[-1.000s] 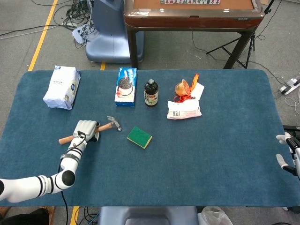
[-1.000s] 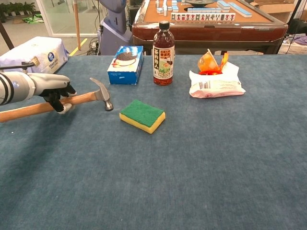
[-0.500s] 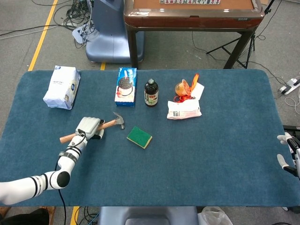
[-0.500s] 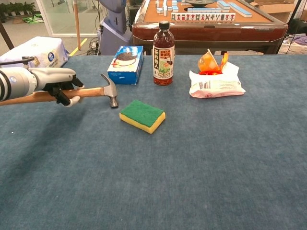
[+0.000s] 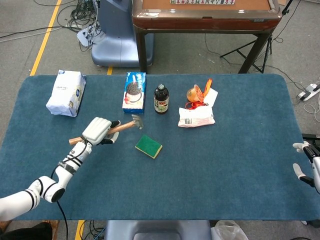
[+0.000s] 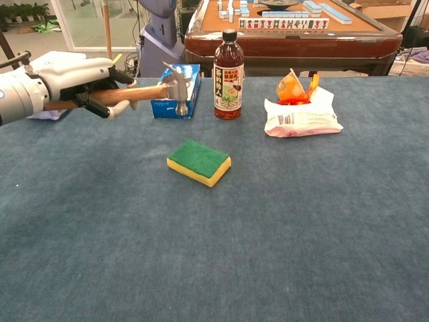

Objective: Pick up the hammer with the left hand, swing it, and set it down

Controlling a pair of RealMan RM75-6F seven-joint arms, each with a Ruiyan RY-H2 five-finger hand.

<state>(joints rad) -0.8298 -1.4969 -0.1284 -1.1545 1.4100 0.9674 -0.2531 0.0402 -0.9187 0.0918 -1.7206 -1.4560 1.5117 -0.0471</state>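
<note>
My left hand [image 5: 98, 131] [image 6: 86, 82] grips the wooden handle of the hammer [image 5: 127, 124] [image 6: 149, 92] and holds it well above the blue table. The handle lies roughly level, with the steel head [image 6: 178, 86] pointing down at its right end, in front of the blue box. The handle's butt end [image 5: 73, 140] sticks out behind the hand. My right hand [image 5: 306, 165] hangs at the table's far right edge, fingers apart, holding nothing; it appears only in the head view.
A green and yellow sponge [image 5: 148, 146] [image 6: 199, 161] lies just right of the hammer. Behind stand a blue box [image 5: 134, 92], a dark bottle [image 5: 161, 99] [image 6: 228, 66] and a snack bag with an orange object [image 5: 197, 115]. A white pack [image 5: 66, 93] sits back left.
My left hand has lifted the hammer off the table and carried it up and to the right. The hammer head now hangs in front of the blue box. The right hand has stayed put.
</note>
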